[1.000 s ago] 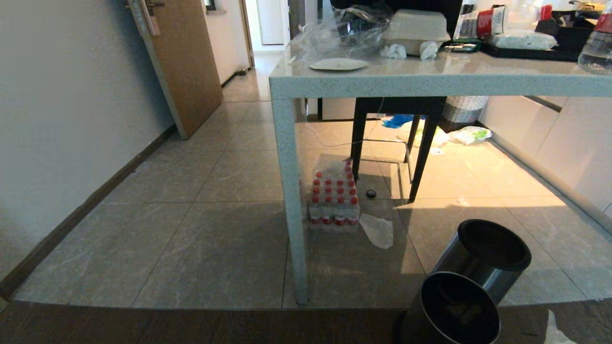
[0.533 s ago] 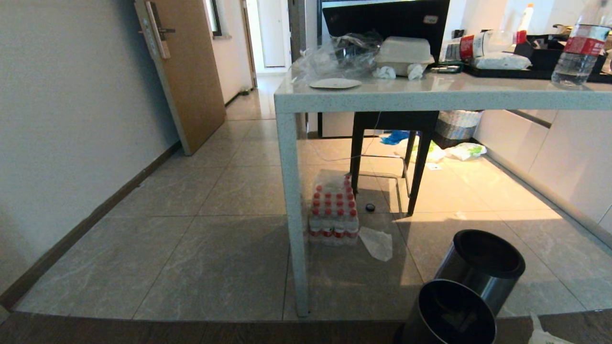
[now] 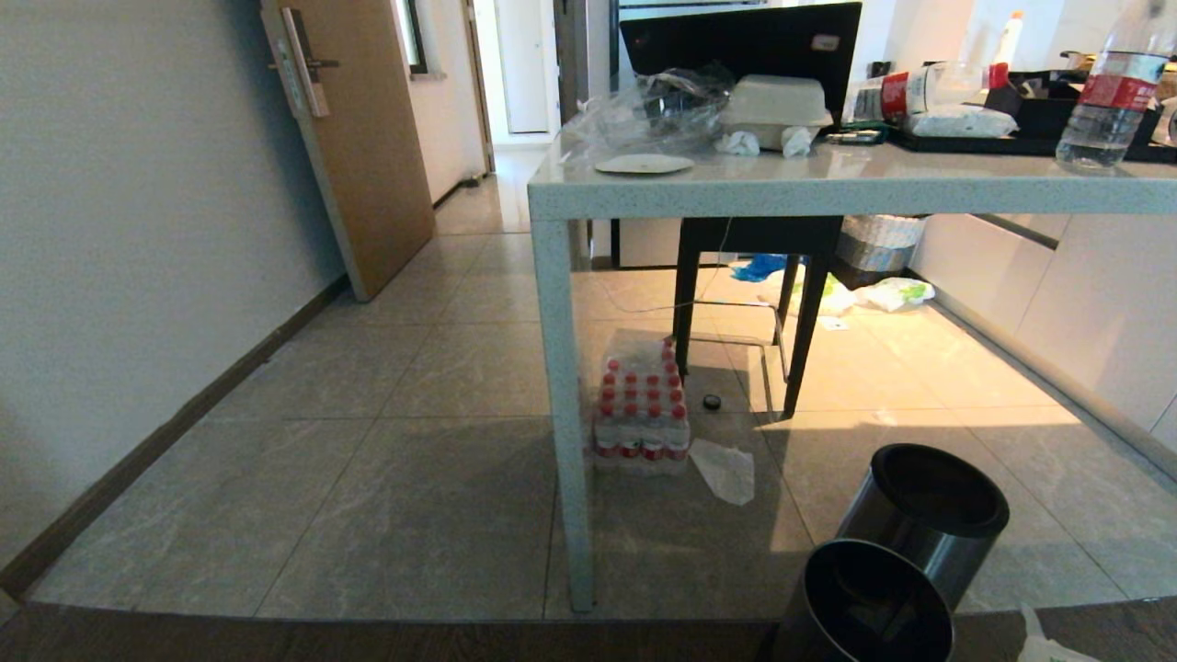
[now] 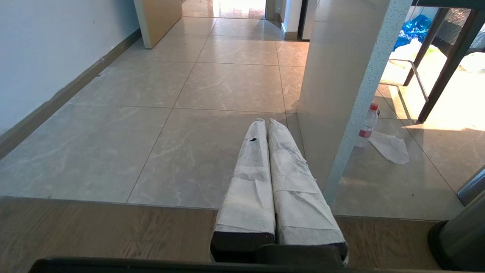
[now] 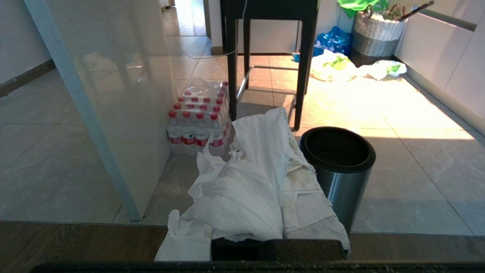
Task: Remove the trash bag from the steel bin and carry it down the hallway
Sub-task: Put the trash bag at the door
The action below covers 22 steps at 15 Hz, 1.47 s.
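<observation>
R gripper [image 5: 265, 125] — fingers clamped on the trash bag [image 5: 242, 197], white plastic draped over them, low above the wood floor strip. Steel bin [image 5: 339, 170] stands just beside it on the tiles, a 2nd dark bin [image 3: 864, 602] touching it in head view. L gripper [image 4: 267, 123] w/ fingers pressed together, empty, near the counter [image 3: 828, 184] leg. Hallway [image 3: 478, 184] runs past the brown door.
</observation>
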Tool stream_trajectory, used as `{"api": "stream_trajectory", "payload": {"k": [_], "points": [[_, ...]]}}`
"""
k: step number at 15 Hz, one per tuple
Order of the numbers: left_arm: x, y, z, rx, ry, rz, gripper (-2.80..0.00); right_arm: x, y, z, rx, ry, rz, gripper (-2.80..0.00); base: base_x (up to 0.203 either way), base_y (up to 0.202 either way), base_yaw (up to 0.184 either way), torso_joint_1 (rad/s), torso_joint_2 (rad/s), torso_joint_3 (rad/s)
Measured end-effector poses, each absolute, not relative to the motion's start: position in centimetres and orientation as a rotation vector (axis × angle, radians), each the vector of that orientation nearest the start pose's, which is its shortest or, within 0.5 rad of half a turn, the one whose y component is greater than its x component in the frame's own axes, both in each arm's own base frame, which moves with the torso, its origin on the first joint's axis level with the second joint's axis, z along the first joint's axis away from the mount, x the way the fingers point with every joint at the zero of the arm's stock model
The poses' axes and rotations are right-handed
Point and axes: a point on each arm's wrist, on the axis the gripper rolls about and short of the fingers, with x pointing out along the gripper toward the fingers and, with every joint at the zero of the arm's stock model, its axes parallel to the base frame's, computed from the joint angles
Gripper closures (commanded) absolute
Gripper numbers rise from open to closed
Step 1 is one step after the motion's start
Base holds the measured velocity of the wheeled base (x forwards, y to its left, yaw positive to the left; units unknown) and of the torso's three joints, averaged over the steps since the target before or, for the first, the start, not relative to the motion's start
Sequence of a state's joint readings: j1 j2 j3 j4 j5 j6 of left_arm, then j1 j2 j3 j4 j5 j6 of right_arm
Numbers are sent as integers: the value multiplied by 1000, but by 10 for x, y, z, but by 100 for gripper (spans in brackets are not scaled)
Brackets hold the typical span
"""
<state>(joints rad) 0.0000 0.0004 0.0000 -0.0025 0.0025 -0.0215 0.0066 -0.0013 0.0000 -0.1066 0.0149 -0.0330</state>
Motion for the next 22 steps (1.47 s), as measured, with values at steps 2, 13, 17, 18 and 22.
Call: {"api": "stream_trajectory", "payload": {"k": [2, 13, 17, 18, 22], "points": [[-23, 0, 76, -23, -2, 3, 0, -23, 0, 86, -34, -108, 20, 0, 0, 0, 0, 0, 0, 0], [-23, 0, 76, -25, -2, 3, 0, -23, 0, 86, -33, -108, 19, 0, 1, 118, -2, 1, 0, 3], [-23, 0, 76, -26, -3, 3, 0, -23, 0, 86, -33, -108, 19, 0, 0, 193, 1, 5, 3, 3], [-23, 0, 76, -26, -2, 3, 0, -23, 0, 86, -33, -108, 19, 0, 0, 191, 3, 2, -2, 2], [-23, 0, 76, -26, -2, 3, 0, -23, 0, 86, -33, -108, 20, 0, 0, 190, 0, 2, 3, 2]]}}
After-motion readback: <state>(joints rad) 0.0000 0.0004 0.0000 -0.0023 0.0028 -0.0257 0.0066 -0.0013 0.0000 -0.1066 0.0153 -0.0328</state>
